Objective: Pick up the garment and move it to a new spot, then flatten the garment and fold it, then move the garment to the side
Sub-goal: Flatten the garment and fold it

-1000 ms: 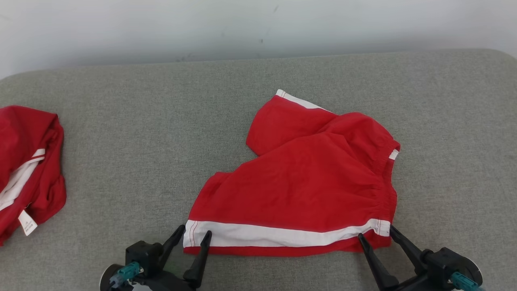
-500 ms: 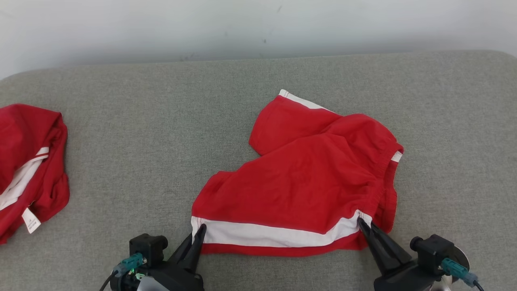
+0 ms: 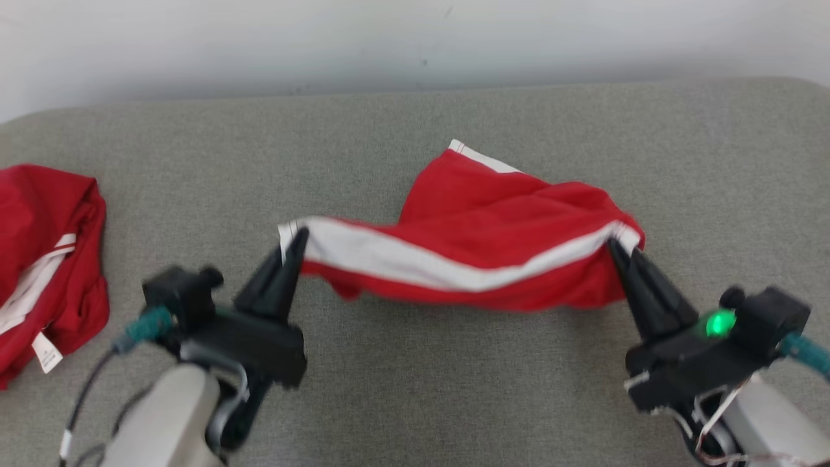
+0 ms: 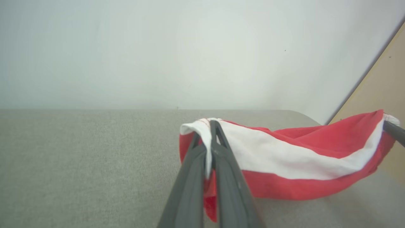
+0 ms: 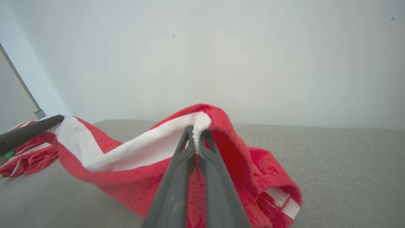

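Nearest to us, our left gripper (image 3: 293, 239) is pinching one end of the white-striped edge of the red garment (image 3: 480, 220), its two dark fingers pressed together on the cloth. Our right gripper (image 3: 613, 245) is clamping the other end in the same way. Between them we are holding that edge stretched above the grey padded surface (image 3: 415, 389), with the stripe sagging a little in the middle. Behind the raised edge, the rest of the cloth is trailing down and resting on the surface right of its centre, one white-hemmed leg pointing toward the far edge. A second red garment (image 3: 45, 259) is lying crumpled at the left edge, well apart. A pale wall (image 3: 415, 45) is rising beyond the far edge.
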You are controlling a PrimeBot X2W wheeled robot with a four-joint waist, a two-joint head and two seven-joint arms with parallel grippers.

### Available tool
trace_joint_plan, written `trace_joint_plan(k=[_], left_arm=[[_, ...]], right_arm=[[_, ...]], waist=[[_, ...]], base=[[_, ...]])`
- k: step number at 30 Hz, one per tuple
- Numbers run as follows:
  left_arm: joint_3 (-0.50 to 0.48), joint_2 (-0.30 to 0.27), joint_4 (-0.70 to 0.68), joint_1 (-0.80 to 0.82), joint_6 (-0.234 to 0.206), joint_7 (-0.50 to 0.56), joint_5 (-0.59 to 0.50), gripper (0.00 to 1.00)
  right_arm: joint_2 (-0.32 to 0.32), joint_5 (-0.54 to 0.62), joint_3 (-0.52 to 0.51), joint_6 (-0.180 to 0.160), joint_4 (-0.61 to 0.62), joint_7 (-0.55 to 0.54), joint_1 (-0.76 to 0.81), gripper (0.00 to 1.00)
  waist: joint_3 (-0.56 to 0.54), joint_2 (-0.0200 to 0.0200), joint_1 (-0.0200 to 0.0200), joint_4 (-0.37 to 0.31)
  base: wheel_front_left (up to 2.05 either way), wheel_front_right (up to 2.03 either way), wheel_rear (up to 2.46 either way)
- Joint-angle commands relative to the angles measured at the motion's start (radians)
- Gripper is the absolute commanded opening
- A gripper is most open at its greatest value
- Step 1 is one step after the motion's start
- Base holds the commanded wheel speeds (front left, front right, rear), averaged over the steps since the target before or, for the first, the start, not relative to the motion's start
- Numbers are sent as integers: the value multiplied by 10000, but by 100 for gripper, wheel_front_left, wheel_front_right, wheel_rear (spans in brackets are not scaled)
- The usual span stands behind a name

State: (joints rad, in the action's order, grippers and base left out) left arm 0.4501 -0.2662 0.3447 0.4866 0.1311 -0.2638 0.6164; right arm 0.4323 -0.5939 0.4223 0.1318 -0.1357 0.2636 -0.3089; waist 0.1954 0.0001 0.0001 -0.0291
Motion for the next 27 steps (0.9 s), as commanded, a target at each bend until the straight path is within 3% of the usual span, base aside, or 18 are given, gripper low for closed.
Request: trace_joint_plan(k=[1,6,12,19,27], left_arm=[[133,-161,-41,589,-17,4,156,0],[371,-539,-138,2657,-16,343,662,0],[117,-898,447,6380,-18,1376,1597,0],[-162,-768,2133,10450,-16,2248,2046,0],[374,-321,3844,13168,-16,2155,1995,0]], right_arm=[[102,-210,-19,-24,99,15,-502,0],[346,-905,127,-24,-24,-4,-2217,0],[632,-1877,365,-24,-574,-528,-5707,0],[464,-3260,358,-24,-1894,-1549,-10099,0],[285,-3733,936,-24,-3943,-1843,-13355,0]], waist=[[279,-1,-1,-4],[1066,-1,-1,-83],[2765,-1,-1,-194],[4518,-1,-1,-307],[5114,-1,-1,-305]], base=[[0,0,0],[0,0,0],[0,0,0],[0,0,0],[0,0,0]])
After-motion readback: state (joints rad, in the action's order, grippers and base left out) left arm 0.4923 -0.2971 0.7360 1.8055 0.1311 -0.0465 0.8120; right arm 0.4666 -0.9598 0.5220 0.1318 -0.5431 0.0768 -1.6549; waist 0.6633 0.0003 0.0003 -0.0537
